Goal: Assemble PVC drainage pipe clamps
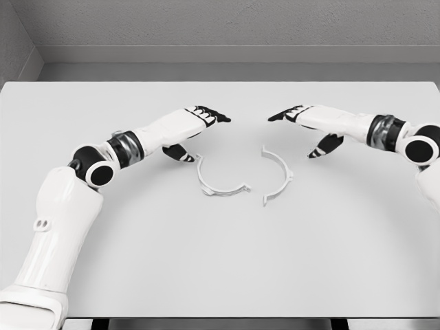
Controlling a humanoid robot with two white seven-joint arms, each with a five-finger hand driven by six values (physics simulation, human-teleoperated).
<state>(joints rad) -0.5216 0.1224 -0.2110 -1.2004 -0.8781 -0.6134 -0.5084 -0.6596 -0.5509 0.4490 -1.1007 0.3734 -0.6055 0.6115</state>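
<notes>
White table (220, 275), two clamp halves (221, 180)

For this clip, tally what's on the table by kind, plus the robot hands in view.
Clamp halves, white, curved: 2 (left clamp half, right clamp half), lying apart on the table
Robot hands: 2 (left hand, right hand), both open, holding nothing
Total: 4

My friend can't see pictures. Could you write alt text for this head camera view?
Two white half-ring clamp pieces, the left clamp half and the right clamp half, lie apart on a pale grey table. The left hand and the right hand hover behind them, fingers extended, holding nothing.
</notes>
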